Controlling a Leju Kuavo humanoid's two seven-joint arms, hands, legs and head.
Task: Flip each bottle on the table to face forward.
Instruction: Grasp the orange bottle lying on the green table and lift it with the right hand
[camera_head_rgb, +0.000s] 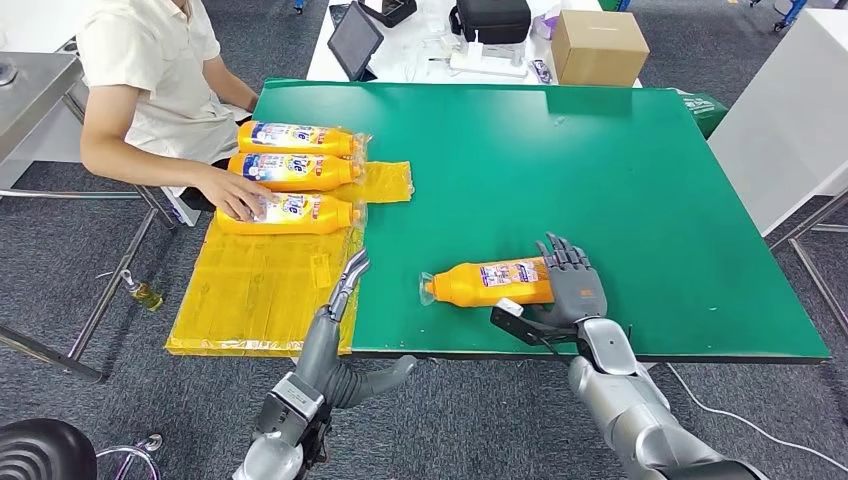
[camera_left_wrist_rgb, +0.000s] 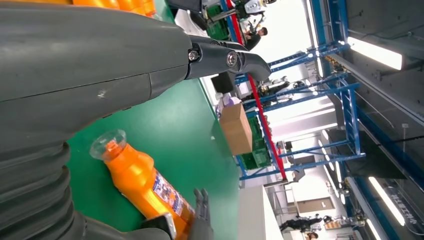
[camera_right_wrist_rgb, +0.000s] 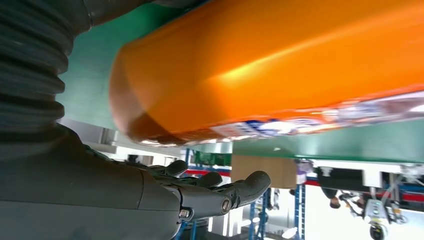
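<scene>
One bottle left at the robot's fingertips, three already lined up.

The right hand (camera_head_rgb: 572, 285) lies flat with fingers spread, holding nothing; the orange bottle (camera_head_rgb: 492, 282) lies on its side just beside those fingers, label showing. The left hand (camera_head_rgb: 348, 283) hangs off the green table (camera_head_rgb: 640, 180) edge, fingers straight and empty. Well beyond them, a person's hand (camera_head_rgb: 235, 195) rests on the nearest of three bottles (camera_head_rgb: 295, 166). This last one looks nearly finished.

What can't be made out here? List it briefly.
- Head view: whether the right hand grips the orange bottle or just rests at its base.
- Head view: label text on the three bottles, too small.
- Right wrist view: the orange bottle's cap end, cut off by the edge.
</scene>
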